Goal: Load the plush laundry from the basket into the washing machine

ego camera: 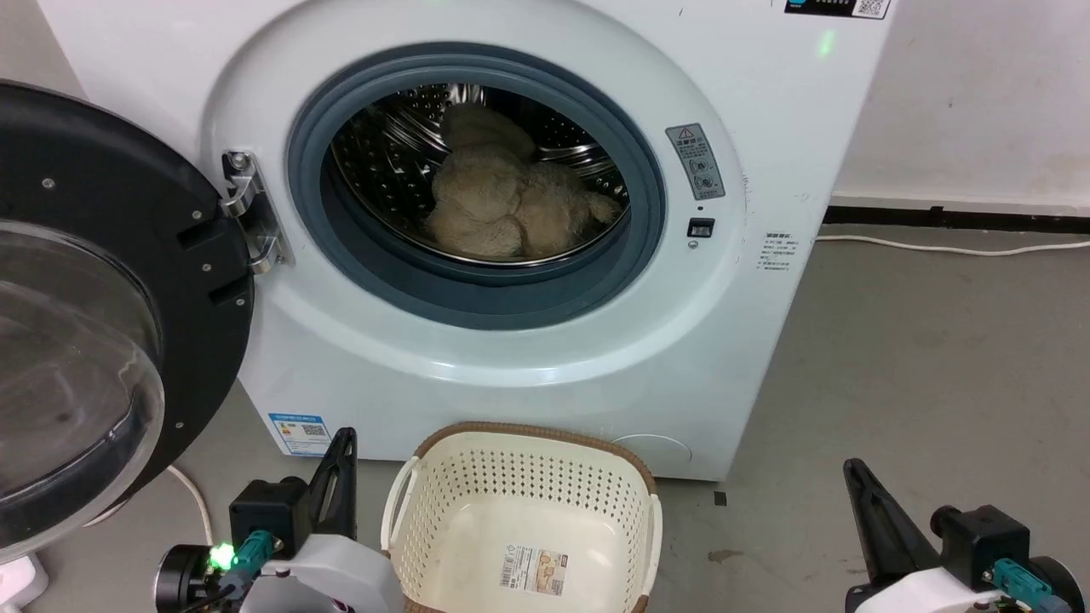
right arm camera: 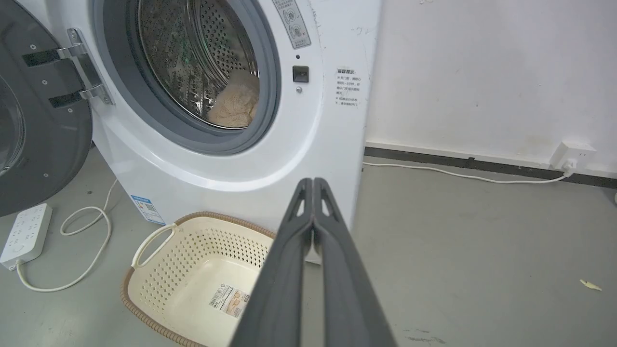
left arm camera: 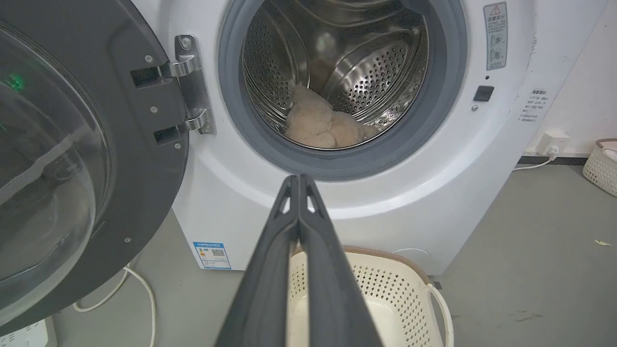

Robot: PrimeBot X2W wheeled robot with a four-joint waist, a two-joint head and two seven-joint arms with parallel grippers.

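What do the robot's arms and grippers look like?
The left gripper and right gripper each have two long dark-grey tapering fingers with triangular cut-outs near the tips, a black block, then a white rounded shell. Teal plugs sit behind; a green light marks the left.

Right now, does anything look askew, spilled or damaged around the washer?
Nothing stands out: the plush laundry lies inside the washing machine, the basket stands upright, the door hangs open.

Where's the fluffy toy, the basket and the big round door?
Fluffy toy (ego camera: 502,209): head view, its furry middle.
Basket (ego camera: 528,472): head view, its holey back wall.
Door (ego camera: 111,170): head view, its black frame.
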